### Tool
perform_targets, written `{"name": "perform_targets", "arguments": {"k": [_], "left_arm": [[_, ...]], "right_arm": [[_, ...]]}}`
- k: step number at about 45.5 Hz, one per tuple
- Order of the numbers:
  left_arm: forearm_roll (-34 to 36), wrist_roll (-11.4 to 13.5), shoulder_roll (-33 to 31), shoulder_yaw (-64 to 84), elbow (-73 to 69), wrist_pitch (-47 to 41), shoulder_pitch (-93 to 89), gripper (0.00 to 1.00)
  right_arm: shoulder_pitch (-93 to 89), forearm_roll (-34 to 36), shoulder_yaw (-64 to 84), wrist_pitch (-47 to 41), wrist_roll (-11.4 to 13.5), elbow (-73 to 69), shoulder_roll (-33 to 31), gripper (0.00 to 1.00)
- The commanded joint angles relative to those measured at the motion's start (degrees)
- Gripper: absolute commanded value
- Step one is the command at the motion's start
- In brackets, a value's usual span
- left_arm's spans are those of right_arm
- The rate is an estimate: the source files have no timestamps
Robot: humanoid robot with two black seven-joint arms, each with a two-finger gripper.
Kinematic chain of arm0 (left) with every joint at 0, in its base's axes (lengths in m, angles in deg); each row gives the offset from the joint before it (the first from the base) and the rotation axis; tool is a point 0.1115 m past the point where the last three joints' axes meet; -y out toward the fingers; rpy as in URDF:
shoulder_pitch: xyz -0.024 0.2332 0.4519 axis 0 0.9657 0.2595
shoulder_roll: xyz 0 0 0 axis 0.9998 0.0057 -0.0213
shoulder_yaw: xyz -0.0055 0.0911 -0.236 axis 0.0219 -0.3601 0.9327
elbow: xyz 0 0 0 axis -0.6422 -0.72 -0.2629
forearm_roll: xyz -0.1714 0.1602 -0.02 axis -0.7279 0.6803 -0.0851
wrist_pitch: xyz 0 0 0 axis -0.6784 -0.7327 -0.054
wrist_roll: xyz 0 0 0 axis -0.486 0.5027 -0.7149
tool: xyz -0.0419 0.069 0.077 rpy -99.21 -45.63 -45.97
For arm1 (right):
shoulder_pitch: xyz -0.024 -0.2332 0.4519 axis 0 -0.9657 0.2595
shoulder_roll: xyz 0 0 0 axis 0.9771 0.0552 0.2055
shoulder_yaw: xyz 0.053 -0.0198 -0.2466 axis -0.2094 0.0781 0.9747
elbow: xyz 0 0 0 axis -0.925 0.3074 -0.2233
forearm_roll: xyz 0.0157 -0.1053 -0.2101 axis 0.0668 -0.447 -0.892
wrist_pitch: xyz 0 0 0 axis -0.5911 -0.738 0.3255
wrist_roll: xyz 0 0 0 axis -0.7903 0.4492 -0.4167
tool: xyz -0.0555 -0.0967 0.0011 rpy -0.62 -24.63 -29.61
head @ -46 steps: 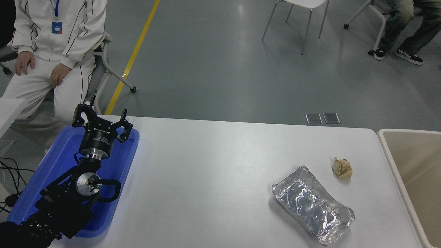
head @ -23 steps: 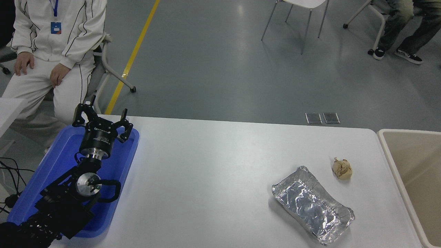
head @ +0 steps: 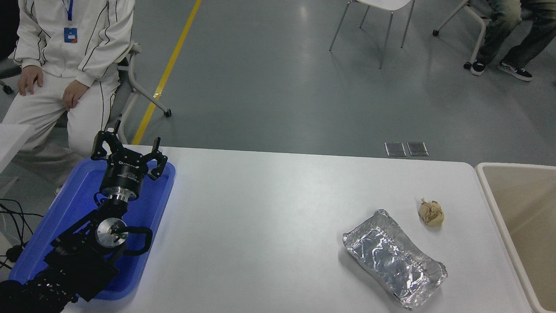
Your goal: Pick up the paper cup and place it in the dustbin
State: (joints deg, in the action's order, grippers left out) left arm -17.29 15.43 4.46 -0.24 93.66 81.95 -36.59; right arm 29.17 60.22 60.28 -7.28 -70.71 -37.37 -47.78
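Note:
No paper cup shows anywhere in this view; it is hidden or out of view. The dustbin [head: 490, 187], beige with a pale cream rim, stands off the table's right end, and what I can see of its inside holds nothing. My left gripper [head: 127, 151] is parked at the lower left above the blue tray, fingers spread open and holding nothing. My right arm and its gripper are out of the picture.
A blue plastic tray [head: 147, 204] lies under the left arm. A foil tray [head: 393, 258] and a crumpled brown paper ball [head: 431, 213] sit at the table's right. A person in white sits at the far left; chairs and another person's legs are beyond.

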Motion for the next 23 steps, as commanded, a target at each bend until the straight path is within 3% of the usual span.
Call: {"name": "perform_targets", "arguments": {"k": [1,23], "left_arm": [[0.00,-0.06,0.02,0.00,0.00,0.00,0.08,1.00],[0.00,-0.06,-0.07,0.00,0.00,0.00,0.00,1.00]], "right_arm": [[2.49,-0.09,-1.62,0.05,0.02,-5.61,-1.73,0.99],[17.60,-0.70,1.98,-1.44,-0.07,-32.15,-17.20,1.00]]}}
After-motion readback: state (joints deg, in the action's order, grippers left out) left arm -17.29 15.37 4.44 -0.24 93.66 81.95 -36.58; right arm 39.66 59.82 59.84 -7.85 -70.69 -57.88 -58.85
